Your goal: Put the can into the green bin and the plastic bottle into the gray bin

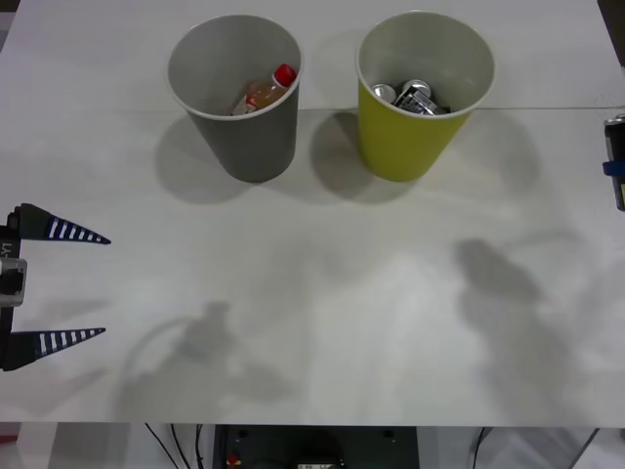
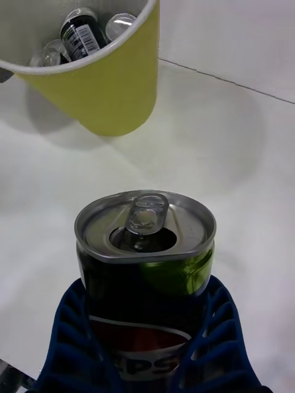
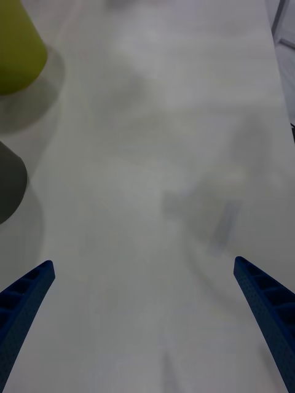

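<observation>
A black can (image 2: 145, 276) with a silver top and a red-white-blue logo sits upright between the blue fingers (image 2: 67, 331) of my right gripper (image 2: 147, 307), which is shut on it. That gripper (image 1: 615, 166) is at the table's right edge, to the right of the green bin (image 1: 402, 147), and holds the can above the table. The green bin (image 2: 110, 92) holds several other cans (image 1: 415, 98). The plastic bottle (image 1: 266, 90), red-capped, lies inside the gray bin (image 1: 249, 147). My left gripper (image 1: 83, 285) hangs open over the table's left edge, with nothing between its fingers.
The two bins stand side by side at the back of the white table (image 1: 332, 293), gray on the left and green on the right. From the left wrist, the green bin (image 3: 15, 49) and the gray bin (image 3: 9, 181) show at the side.
</observation>
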Action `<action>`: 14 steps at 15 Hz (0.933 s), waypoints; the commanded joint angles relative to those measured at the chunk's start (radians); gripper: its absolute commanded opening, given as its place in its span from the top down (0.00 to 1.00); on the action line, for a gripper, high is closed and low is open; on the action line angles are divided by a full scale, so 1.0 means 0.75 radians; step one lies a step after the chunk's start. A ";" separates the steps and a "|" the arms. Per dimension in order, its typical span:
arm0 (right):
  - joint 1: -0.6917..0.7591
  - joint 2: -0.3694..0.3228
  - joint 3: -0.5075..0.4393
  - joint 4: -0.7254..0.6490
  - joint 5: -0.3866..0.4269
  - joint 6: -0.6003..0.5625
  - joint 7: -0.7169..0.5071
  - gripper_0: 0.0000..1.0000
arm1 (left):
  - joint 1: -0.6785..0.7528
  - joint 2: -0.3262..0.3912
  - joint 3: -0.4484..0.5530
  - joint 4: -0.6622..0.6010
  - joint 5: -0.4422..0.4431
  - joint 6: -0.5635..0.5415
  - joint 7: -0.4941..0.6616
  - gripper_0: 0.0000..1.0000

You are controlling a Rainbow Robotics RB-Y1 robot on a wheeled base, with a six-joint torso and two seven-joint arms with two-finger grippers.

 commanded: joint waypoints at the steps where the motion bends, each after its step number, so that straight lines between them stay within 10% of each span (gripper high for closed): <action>1: -0.247 -0.021 0.140 0.095 0.037 -0.060 0.002 1.00 | 0.000 0.000 0.000 0.000 0.000 0.000 0.000 0.00; 7: -0.763 -0.006 0.616 0.298 0.190 -0.067 0.002 1.00 | 0.000 0.000 0.000 0.000 0.000 0.000 0.000 0.00; 14: -1.182 0.349 0.868 0.688 0.522 -0.083 0.069 1.00 | 0.000 0.000 0.000 0.000 0.000 0.000 0.000 0.00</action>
